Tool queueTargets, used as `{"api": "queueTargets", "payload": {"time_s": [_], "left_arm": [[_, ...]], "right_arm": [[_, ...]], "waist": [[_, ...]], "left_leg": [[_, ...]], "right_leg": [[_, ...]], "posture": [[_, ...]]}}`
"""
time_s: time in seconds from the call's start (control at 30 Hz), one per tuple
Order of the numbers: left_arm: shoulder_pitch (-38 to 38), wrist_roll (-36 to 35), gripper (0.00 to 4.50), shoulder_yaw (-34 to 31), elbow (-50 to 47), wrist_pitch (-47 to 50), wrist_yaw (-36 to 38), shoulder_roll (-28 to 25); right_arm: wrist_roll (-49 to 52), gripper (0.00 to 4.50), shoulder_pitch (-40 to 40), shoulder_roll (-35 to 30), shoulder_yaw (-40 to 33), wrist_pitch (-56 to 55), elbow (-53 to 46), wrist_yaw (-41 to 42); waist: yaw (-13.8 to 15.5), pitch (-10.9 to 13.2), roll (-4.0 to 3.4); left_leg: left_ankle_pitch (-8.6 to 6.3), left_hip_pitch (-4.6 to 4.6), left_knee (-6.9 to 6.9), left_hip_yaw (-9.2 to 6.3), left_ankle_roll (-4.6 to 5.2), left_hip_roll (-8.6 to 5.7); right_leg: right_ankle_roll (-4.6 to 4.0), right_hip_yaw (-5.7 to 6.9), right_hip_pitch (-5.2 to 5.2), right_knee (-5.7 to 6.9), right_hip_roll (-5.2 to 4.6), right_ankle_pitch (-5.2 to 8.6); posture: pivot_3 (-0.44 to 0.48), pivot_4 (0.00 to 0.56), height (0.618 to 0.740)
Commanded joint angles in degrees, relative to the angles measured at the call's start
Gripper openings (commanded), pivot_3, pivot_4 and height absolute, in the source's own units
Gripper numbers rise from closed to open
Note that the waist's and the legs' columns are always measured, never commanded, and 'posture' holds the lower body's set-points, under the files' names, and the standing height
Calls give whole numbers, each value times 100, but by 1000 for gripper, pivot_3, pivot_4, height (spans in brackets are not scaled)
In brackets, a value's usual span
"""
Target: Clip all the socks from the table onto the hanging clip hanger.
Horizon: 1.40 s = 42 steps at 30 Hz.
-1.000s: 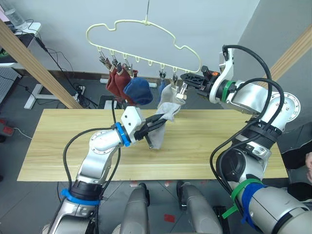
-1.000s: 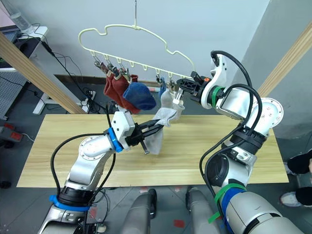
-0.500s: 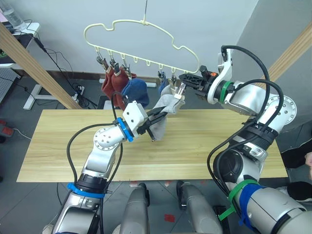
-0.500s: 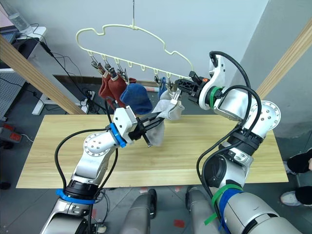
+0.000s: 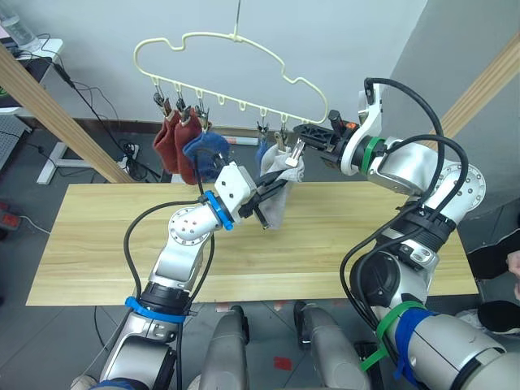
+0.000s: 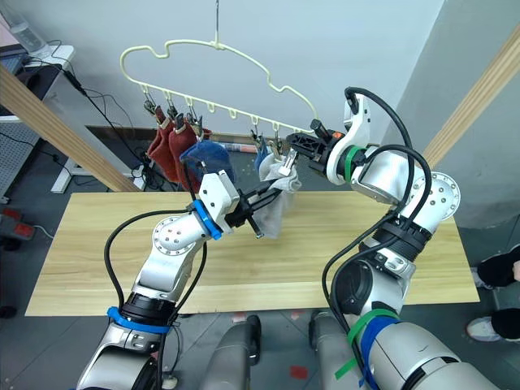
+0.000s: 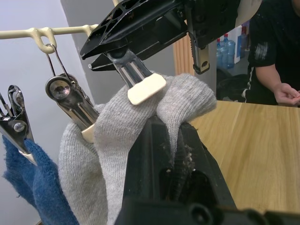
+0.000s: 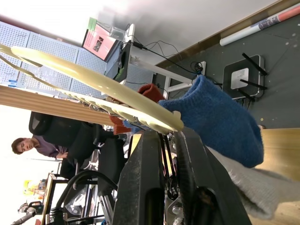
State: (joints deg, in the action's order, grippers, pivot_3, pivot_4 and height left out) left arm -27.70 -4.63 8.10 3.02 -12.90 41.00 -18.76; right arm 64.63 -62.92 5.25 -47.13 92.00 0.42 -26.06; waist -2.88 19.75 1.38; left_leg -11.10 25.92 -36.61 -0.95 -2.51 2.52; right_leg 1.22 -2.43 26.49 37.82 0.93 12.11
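Left hand [image 5: 262,193] has raised the last grey sock [image 5: 279,195] to the clip hanger [image 5: 230,61].
Both hands pinch: left the sock, right hand [image 5: 302,140] the end clip [image 7: 136,79]; clipping imminent.

grey sock [image 7: 117,126], pale-yellow hanger [image 5: 244,45]

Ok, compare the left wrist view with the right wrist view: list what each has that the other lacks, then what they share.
Left wrist view: the left gripper pinching the grey sock, the pale pad of a clip against it, and a person's hand. Right wrist view: a rust red sock and a seated person. Both: the right gripper, hanger bar, blue sock, grey sock and table.
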Motion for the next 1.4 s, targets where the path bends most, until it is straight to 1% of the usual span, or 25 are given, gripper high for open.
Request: {"api": "queueTargets", "payload": {"time_s": [0.03, 0.13, 0.2, 0.23, 0.27, 0.3, 0.37, 0.4, 0.43, 0.5, 0.6, 0.67, 0.73, 0.77, 0.83, 0.87, 0.93, 1.0, 1.03, 1.13, 1.2, 1.23, 1.3, 1.33, 1.4], "left_arm": [[10, -55, 0, 3, -240, -59, -19, 2], [2, -72, 0, 12, -256, -2, -5, -1], [-56, -84, 0, 19, -292, 56, -44, 49], [-86, -91, 0, 23, -308, 88, -62, 75], [-132, -110, 0, 68, -317, 180, -44, 114], [-179, -165, 0, 95, -309, 301, -33, 180], [-236, -390, 570, 185, -284, 647, 165, 282], [-254, -440, 713, 205, -257, 765, 203, 320], [-261, -526, 1053, 204, -233, 934, 240, 362], [-264, -643, 1562, 173, -219, 1168, 276, 401], [-262, -927, 2440, 50, -273, 1677, 325, 429], [-233, -1174, 3052, -104, -339, 2098, 376, 329], [-164, -1346, 3587, -232, -395, 2388, 440, 180], [-32, -1415, 3825, -357, -427, 2533, 478, 6], [354, -1635, 4460, -700, -613, 2933, 595, -453], [568, -1796, 4484, -945, -755, 3183, 582, -670], [1000, -2119, 4484, -1455, -1084, 3626, 527, -1067], [1303, -2365, 4484, -1837, -1347, 3946, 435, -1310], [1465, -2536, 4484, -2074, -1496, 4170, 361, -1417], [1721, -2863, 4484, -2461, -1813, 4623, 170, -1578], [2005, -3073, 4484, -2908, -2097, 5158, -35, -1842], [2092, -3155, 4484, -3074, -2186, 5373, -132, -1942], [2247, -3021, 4484, -3143, -2360, 5396, -318, -2070], [2275, -2917, 4484, -3161, -2426, 5330, -515, -2035], [2335, -2962, 4484, -3217, -2526, 5411, -654, -2035]], "right_arm": [[258, 1754, 60, -45, 103, 41, -79, 91], [309, 2856, 88, -84, 144, -17, -62, 115], [357, 3494, 147, -138, 182, -26, -103, 125], [374, 3904, 185, -169, 210, -33, -139, 125], [381, 4260, 257, -316, 248, 0, -245, 162], [385, 4460, 429, -667, 528, 24, -522, 417], [684, 4500, 883, -1293, 1016, 50, -1056, 941], [708, 4500, 1094, -1565, 1229, 49, -1357, 1214], [710, 4500, 1296, -1752, 1347, -28, -1612, 1382], [645, 4500, 1597, -2038, 1557, -246, -1957, 1632], [363, 4500, 2057, -2646, 2011, -641, -2416, 2213], [28, 4500, 2516, -3216, 2458, -1005, -2706, 2815], [-225, 4500, 2840, -3501, 2676, -1420, -2802, 3178], [-343, 4500, 2949, -3556, 2746, -1637, -2807, 3296], [-947, 4500, 3231, -3863, 3142, -2336, -2943, 3736], [-1258, 4500, 3349, -3922, 3292, -2759, -2984, 3904], [-1745, 4500, 3617, -4039, 3563, -3421, -3039, 4231], [-2075, 4500, 3833, -4148, 3751, -3877, -3066, 4523], [-2161, 4500, 3918, -4169, 3799, -4022, -3072, 4626], [-2318, 4500, 4056, -4197, 3852, -4278, -3050, 4837], [-2440, 4500, 4172, -4278, 3921, -4407, -3046, 5033], [-2461, 4500, 4204, -4282, 3924, -4430, -3031, 5077], [-2608, 4500, 4263, -4369, 4009, -4578, -2995, 5252], [-2625, 4500, 4284, -4354, 4002, -4597, -2973, 5276], [-2654, 4500, 4333, -4336, 4021, -4621, -2986, 5321]], "waist": [[-8, 0, 0], [-28, 0, 0], [-37, 1, 0], [-37, 1, 0], [-31, 1, 0], [-14, 1, 0], [32, 4, -4], [32, 4, -5], [10, 5, -5], [-42, 5, -5], [-126, 5, -6], [-144, 5, -6], [-184, 5, -6], [-210, 5, -6], [-261, 5, -6], [-277, 5, -6], [-279, 5, -6], [-208, 5, -5], [-189, 6, -5], [-83, 6, -5], [-24, 6, -2], [-12, 6, 1], [16, 6, 1], [41, 6, 1], [110, 6, 1]], "left_leg": [[0, 0, 1, 0, 0, 0], [0, 1, 3, 1, 0, 0], [0, 1, 4, 1, 0, 0], [0, 1, 5, 1, 0, 1], [0, 1, 6, 0, 0, 1], [0, 1, 6, 0, 0, 0], [0, 8, 7, -8, 0, -2], [0, 11, 7, -8, 0, -1], [-2, 15, 8, 1, 3, -2], [-7, 16, 10, 9, 11, -4], [-9, 12, 19, 9, 15, 1], [-9, 6, 28, 6, 15, 4], [-8, 2, 33, 3, 14, 8], [-8, -1, 34, 5, 14, 8], [-8, -6, 36, 15, 14, 9], [-8, -12, 44, 19, 14, 9], [-8, -16, 52, 21, 14, 16], [-8, -12, 53, 14, 13, 18], [-8, -11, 53, 13, 13, 18], [-7, -7, 51, 16, 11, 13], [-7, -7, 48, 20, 10, 8], [-7, -6, 48, 19, 10, 8], [-8, -6, 49, 18, 10, 12], [-8, -6, 51, 18, 10, 10], [-7, -8, 50, 17, 10, 7]], "right_leg": [[0, 0, 0, -1, 0, 0], [0, -1, 2, -1, 0, 0], [0, -1, 2, -2, 0, 0], [0, -1, 2, -2, 0, 0], [0, 0, 2, -2, 0, 0], [0, 0, 1, -5, 0, 0], [1, 5, -1, -13, -4, 1], [2, 4, -1, -20, -8, 1], [2, -4, -1, -29, -12, 1], [5, -10, -3, -44, -12, 0], [6, -9, -4, -55, 1, -1], [6, -7, -3, -52, 6, 0], [6, -5, -4, -55, 10, 0], [6, -7, -4, -55, 11, 0], [6, -17, -3, -53, 11, 0], [6, -23, -3, -54, 12, 0], [6, -22, 3, -55, 15, 0], [5, -13, 7, -57, 17, 1], [5, -12, 5, -58, 16, 1], [5, -13, 1, -64, -3, 1], [9, -18, -3, -68, -12, -1], [13, -17, -7, -77, -14, -3], [13, -17, -11, -83, -19, -3], [13, -17, -9, -82, -21, -3], [13, -13, -10, -80, -19, -3]], "posture": [[-47, 363, 740], [-47, 363, 740], [-47, 368, 740], [-55, 370, 740], [-55, 370, 740], [-64, 372, 740], [-74, 372, 740], [-81, 371, 740], [-89, 371, 740], [-97, 370, 740], [-108, 368, 740], [-115, 366, 740], [-115, 367, 740], [-109, 368, 740], [-107, 364, 740], [-107, 364, 740], [-76, 361, 740], [-62, 359, 740], [-48, 358, 740], [-33, 357, 740], [4, 352, 740], [4, 352, 740], [31, 348, 740], [39, 345, 740], [45, 343, 740]]}}
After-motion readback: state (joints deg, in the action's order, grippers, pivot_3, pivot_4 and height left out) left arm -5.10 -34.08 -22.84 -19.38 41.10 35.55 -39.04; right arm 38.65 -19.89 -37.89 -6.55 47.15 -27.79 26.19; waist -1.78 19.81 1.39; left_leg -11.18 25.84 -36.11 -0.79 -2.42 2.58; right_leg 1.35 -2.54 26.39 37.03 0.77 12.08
